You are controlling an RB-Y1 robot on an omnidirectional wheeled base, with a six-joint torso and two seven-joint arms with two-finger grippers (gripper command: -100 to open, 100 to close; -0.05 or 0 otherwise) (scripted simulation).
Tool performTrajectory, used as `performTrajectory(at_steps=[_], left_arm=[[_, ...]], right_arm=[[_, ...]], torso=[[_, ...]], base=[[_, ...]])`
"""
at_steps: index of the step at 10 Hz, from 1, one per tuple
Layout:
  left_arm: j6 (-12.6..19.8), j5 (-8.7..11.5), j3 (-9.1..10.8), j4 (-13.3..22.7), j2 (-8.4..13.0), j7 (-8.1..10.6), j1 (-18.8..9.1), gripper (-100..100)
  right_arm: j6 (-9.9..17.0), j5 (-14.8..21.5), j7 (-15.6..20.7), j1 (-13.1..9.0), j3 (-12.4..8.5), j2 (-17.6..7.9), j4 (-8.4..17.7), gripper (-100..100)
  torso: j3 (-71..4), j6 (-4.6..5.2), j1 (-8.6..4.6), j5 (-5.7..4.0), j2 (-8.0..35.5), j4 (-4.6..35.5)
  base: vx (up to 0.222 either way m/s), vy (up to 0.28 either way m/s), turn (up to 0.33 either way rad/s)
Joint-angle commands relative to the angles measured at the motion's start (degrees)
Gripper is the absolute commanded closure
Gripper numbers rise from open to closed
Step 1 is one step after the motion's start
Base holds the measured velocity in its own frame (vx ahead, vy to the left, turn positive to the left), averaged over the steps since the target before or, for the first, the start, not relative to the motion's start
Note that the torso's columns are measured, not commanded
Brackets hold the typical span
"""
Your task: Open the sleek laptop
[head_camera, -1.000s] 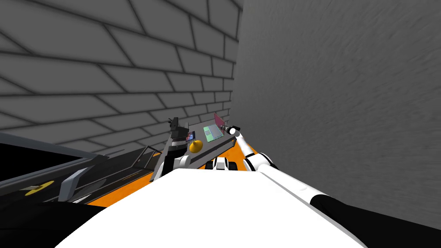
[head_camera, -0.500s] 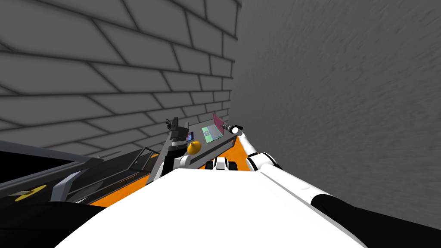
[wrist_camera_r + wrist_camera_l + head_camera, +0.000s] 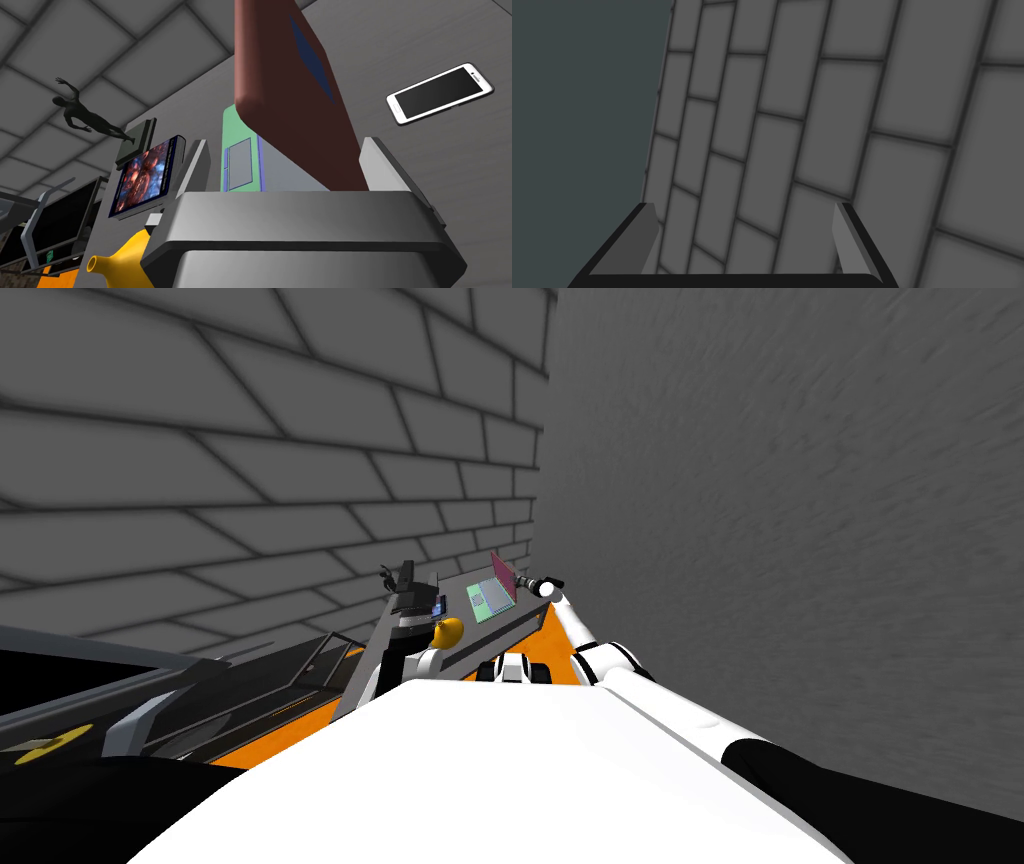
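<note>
The laptop (image 3: 494, 594) lies on a grey desk (image 3: 478, 634), its lid partly raised. In the right wrist view the lid's dark red back (image 3: 295, 100) rises between my right gripper's (image 3: 285, 160) fingers, close to one finger (image 3: 382, 165). The green base with its touchpad (image 3: 240, 162) shows beyond it. This gripper (image 3: 522, 581) is open, behind the lid's far side. My left gripper (image 3: 743, 206) is open with nothing in it and faces a brick wall.
On the desk are a white phone (image 3: 440, 93), a thick book, a dark figurine (image 3: 95, 117) and a yellow jug (image 3: 120, 257). A grey wall (image 3: 800, 538) runs close on the right. Orange floor (image 3: 560, 638) shows below the desk.
The head view has shifted a little as I move. The right hand stays at the lid's back with its fingers open, and the lid stands slightly more upright.
</note>
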Motion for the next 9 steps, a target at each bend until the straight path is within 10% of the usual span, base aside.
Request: performTrajectory(at_steps=[1,7,8,9], left_arm=[[0.0,0.0,0.0,0.0,0.0,0.0,0.0,0],[0.0,0.0,0.0,0.0,0.0,0.0,0.0,0],[0.0,0.0,0.0,0.0,0.0,0.0,0.0,0],[0.0,0.0,0.0,0.0,0.0,0.0,0.0,0]], right_arm=[[0.89,-1.81,-2.85,-0.16,-0.45,1.76,-0.46,-100],[1.22,-3.0,-3.66,-0.05,-0.7,5.36,-0.58,-100],[1.22,-3.0,-3.65,-0.03,-0.71,5.34,-0.56,100],[-0.13,-0.93,-1.01,-0.08,-0.52,5.55,0.32,100]], torso=[[-0.01,-0.01,0.0,0.0,-0.01,-0.01],[0.0,-0.03,0.01,0.0,0.0,0.01],[-0.01,-0.02,-0.01,-0.01,-0.02,0.01],[-0.01,-0.07,0.01,-0.01,-0.01,0.02]], base=[[0.02,-0.032,0.008],[0.01,-0.017,-0.006],[-0.001,-0.002,-0.011],[-0.063,0.062,0.037]])
